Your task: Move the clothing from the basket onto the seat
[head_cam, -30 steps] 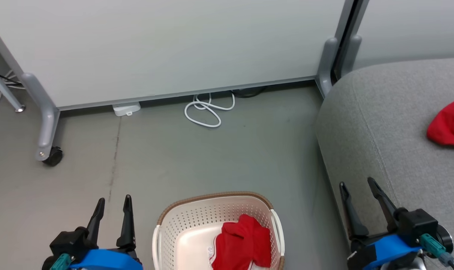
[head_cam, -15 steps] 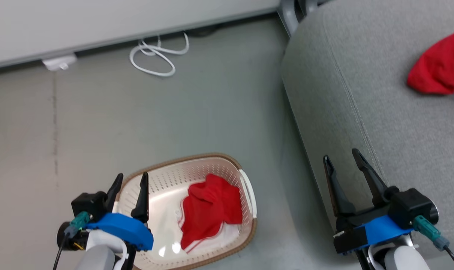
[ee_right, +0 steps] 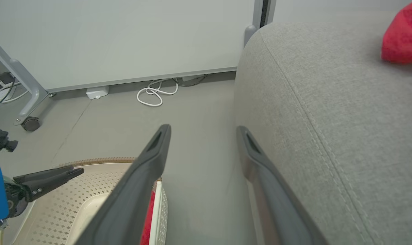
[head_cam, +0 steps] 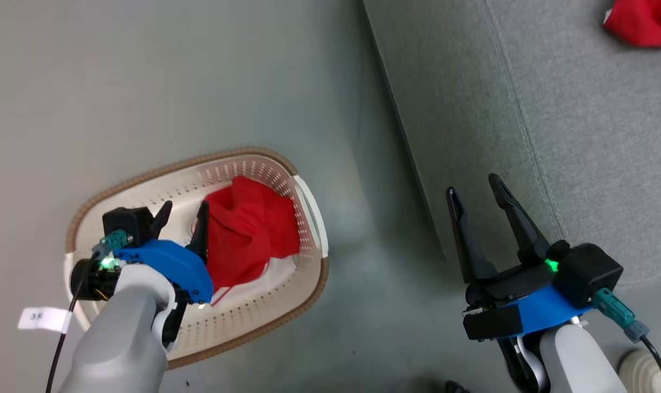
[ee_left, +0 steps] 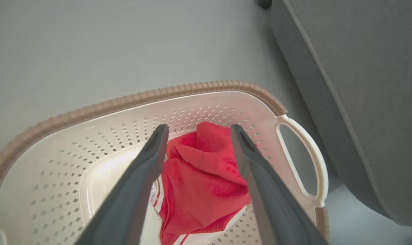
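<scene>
Left gripper [head_cam: 185, 203] angled downward, fingers spread apart, right gripper [head_cam: 472, 183] well apart from it, fingers likewise wide

Basket [head_cam: 199, 158] on floor [head_cam: 144, 82], at my left, near seat [head_cam: 526, 109]. One garment [head_cam: 248, 234] in basket, toward seat-side end. My left gripper [head_cam: 184, 206] over basket, just left of that garment. My right gripper [head_cam: 472, 185] over seat's floor-side edge. Other garment [head_cam: 641, 22] on seat, far right, well apart from basket.
</scene>
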Tool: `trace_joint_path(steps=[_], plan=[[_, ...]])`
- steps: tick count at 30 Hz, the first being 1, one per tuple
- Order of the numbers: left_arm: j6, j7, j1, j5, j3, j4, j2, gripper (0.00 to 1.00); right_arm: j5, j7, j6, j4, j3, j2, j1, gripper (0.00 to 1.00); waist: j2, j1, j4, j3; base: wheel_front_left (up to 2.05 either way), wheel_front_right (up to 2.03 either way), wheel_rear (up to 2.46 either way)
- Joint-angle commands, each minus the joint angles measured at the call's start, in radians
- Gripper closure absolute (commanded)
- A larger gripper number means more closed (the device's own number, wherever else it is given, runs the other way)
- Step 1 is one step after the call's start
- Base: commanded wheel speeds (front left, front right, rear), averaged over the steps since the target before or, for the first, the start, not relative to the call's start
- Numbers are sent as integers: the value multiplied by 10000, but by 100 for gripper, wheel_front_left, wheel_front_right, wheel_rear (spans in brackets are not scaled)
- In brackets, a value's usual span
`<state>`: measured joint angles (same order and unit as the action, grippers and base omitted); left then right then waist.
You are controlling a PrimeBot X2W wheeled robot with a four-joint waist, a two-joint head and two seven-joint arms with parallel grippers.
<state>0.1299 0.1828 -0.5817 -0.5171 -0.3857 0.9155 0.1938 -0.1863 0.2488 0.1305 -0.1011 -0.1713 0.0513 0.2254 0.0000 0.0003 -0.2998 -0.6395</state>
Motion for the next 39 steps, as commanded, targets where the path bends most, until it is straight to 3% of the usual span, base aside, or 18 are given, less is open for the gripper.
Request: trace_joint_path(steps=[1, 10, 26, 27, 28, 29, 30, 39], plan=[[14, -17, -245, 21, -7, 12, 92, 0, -56, 53, 5, 9, -25, -16, 170, 0, 0, -3, -385, -659, 0, 0, 0], [14, -569, -1314, -365, -568, 1047, -161, 0, -374, 172, 5, -91, -420, -14, 679, 0, 0, -3, -685, -1604, 0, 0, 0], [-145, -1683, -1919, -787, -972, 2367, -285, 0, -825, 178, 5, 356, -828, -13, 753, 0, 0, -3, -1334, -2209, 0, 0, 0], [-141, -1818, -1951, -775, -1009, 2468, -301, 15, -838, 178, 5, 358, -825, -13, 752, 0, 0, -3, -1347, -2222, 0, 0, 0], [-169, -1962, -1989, -706, -1078, 2573, -296, 64, -849, 178, 5, 368, -818, -13, 753, 0, 0, -3, -1357, -2236, 0, 0, 0], [-215, -2017, -2054, -621, -1152, 2638, -272, 88, -855, 178, 5, 377, -813, -13, 751, 0, 0, -3, -1360, -2250, 0, 0, 0], [-211, -2027, -2110, -580, -1216, 2665, -259, 100, -866, 177, 5, 388, -805, -13, 744, 0, 0, -3, -1356, -2264, 0, 0, 0], [-140, -1911, -2310, -590, -1388, 2898, -342, 100, -886, 178, 5, 310, -831, -13, 834, 0, 0, -3, -1217, -2244, 0, 0, 0]])
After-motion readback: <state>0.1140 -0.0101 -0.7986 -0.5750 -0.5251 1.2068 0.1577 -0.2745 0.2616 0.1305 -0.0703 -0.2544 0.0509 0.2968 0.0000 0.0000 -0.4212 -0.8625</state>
